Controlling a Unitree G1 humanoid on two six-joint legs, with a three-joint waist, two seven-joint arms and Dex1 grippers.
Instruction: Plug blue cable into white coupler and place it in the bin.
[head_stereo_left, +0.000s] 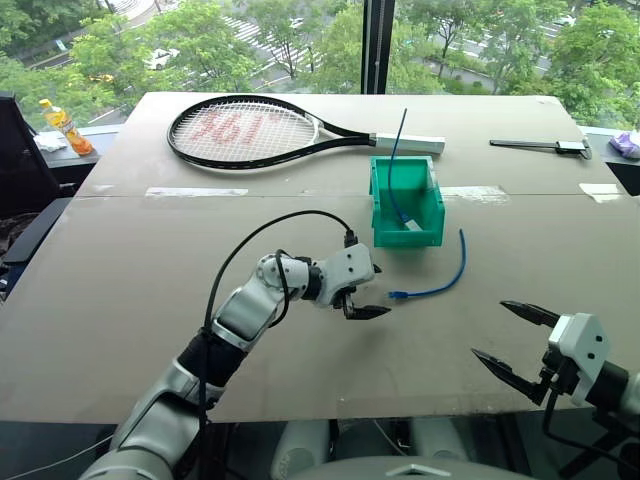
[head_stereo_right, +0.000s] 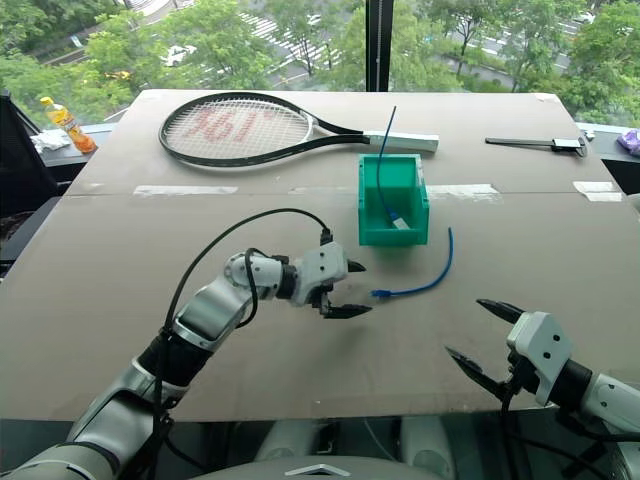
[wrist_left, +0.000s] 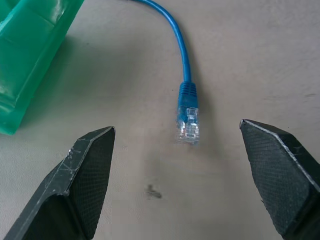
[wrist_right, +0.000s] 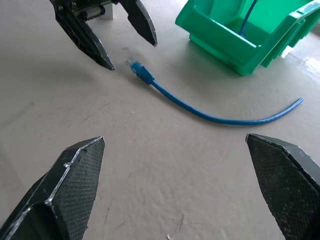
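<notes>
Two cables share our table (head_stereo_left: 120, 290): the curved blue cable (head_stereo_left: 440, 283) lying flat at about five o'clock from the bin (head_stereo_left: 377, 205), and a straighter blue one (head_stereo_left: 397, 150) standing up out of that bin. Our left gripper (head_stereo_left: 364, 301) hovers with its fingers spread wide, the cable's clear plug (wrist_left: 187, 125) lying on the table just ahead of the gap between them, not yet touched. Our right gripper (head_stereo_left: 512, 343) hangs near the table's front edge at roughly four o'clock from the plug, also spread and empty. We cannot pick out the white coupler for certain; a pale block (head_stereo_left: 413, 226) sits at the foot of the straighter cable inside the bin, which may be a different part. Our worry is the grasp: the plug is small and slick, so closing on its tip instead of the blue boot (wrist_left: 188, 92) behind it could squirt it away or roll the cable. A pinch too far back would leave the plug drooping, spoiling alignment with a socket. We also risk nudging the bin, which sits close beside the left fingers.
</notes>
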